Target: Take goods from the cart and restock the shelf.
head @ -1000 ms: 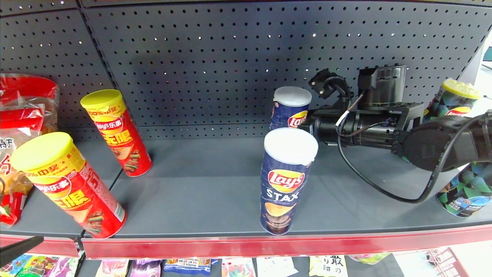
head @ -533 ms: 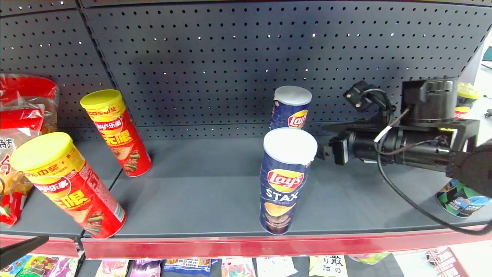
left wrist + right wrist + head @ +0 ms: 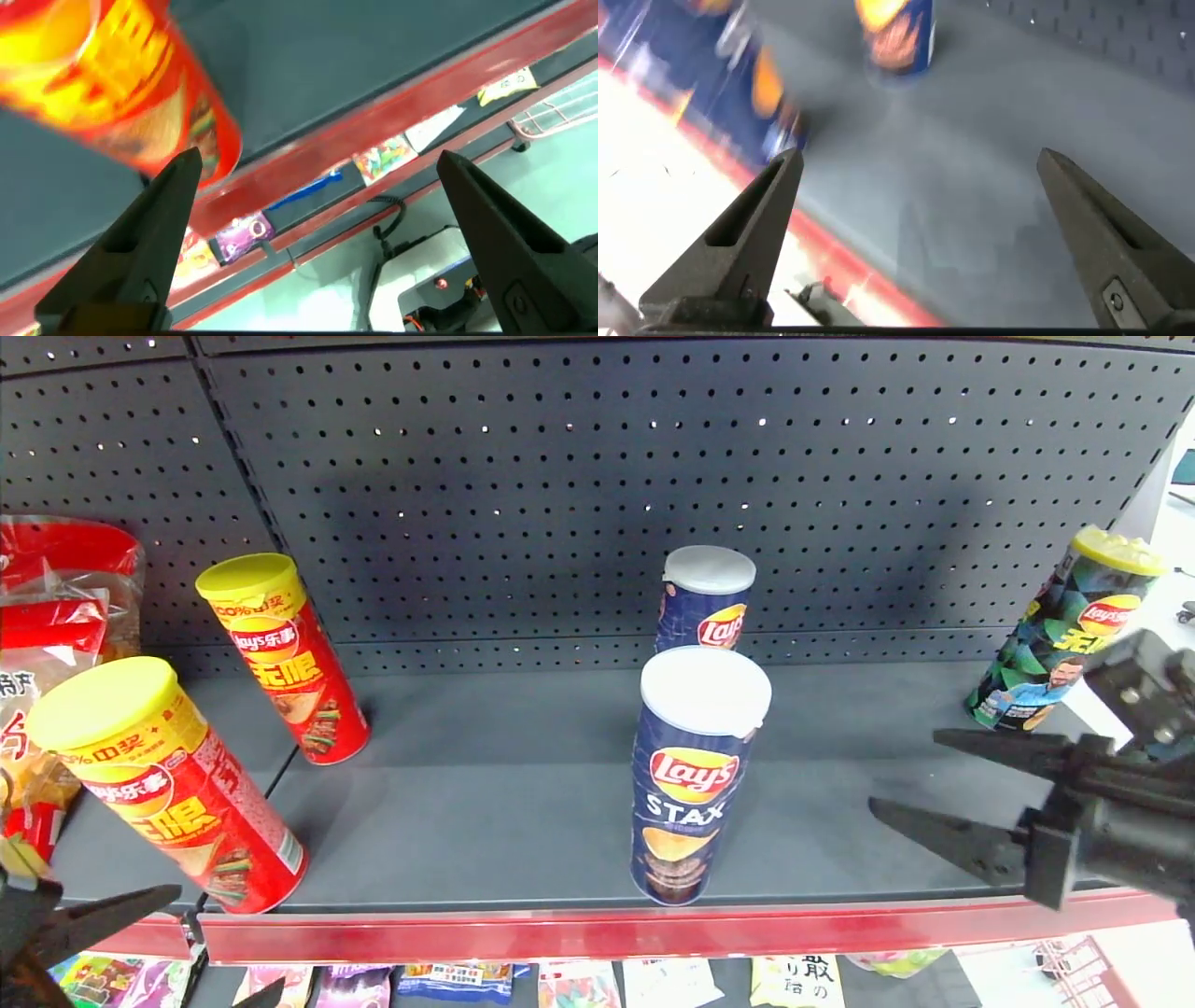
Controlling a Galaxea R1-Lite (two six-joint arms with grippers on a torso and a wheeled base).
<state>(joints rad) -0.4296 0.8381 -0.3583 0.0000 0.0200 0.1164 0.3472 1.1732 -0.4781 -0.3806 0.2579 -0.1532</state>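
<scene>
Grey shelf with a red front lip and a perforated back panel carries the goods. Near the middle of the shelf, close to the front lip, the front blue can stands upright with a white lid. Straight behind it, against the back panel, stands the rear blue can, also upright; the two are apart. Toward the shelf's left end, the front red can with a yellow lid stands by the front lip, and the rear red can stands farther back. Both look tilted in the head view. At the left edge lie red snack bags. At the right end, by the back panel, stands a green patterned can with a yellow lid. The right gripper hangs over the shelf's front right part, its two dark fingers spread wide with nothing between them, well apart from the front blue can. The left gripper sits at the front lip at the shelf's left end, fingers likewise spread and holding nothing; in its wrist view the front red can shows just beyond one fingertip. Under the lip, assorted packets hang on the level below.
</scene>
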